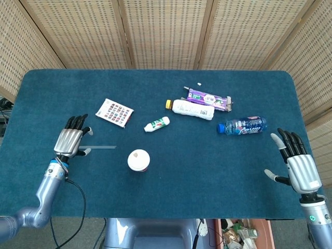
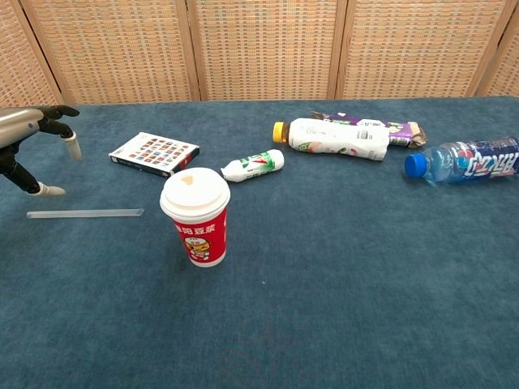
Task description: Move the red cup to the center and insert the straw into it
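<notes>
**Left hand above the straw, red cup upright on the desk**

The red cup (image 2: 195, 215) stands upright on the blue desk (image 1: 171, 187), a little left of the middle and near the front. It has a white lid. The straw (image 2: 84, 214) lies flat on the desk to the left of the cup, apart from it, and nothing is inside the cup.

The left hand (image 1: 69, 141) is over the left end of the straw. Its fingers (image 1: 78, 122) are stretched and a little apart, and they hold nothing. In the chest view the thumb tip is just above the straw; I cannot tell if it touches.

The right hand (image 1: 299, 167) is at the right front edge of the desk, well apart from the cup. Its fingers are spread and empty.

Behind the cup lie a small white bottle (image 2: 253, 164), a card box (image 2: 154, 153), a large white bottle (image 2: 332, 138) with a purple packet (image 1: 208, 98) behind it, and a water bottle (image 2: 465, 160) on the right.
</notes>
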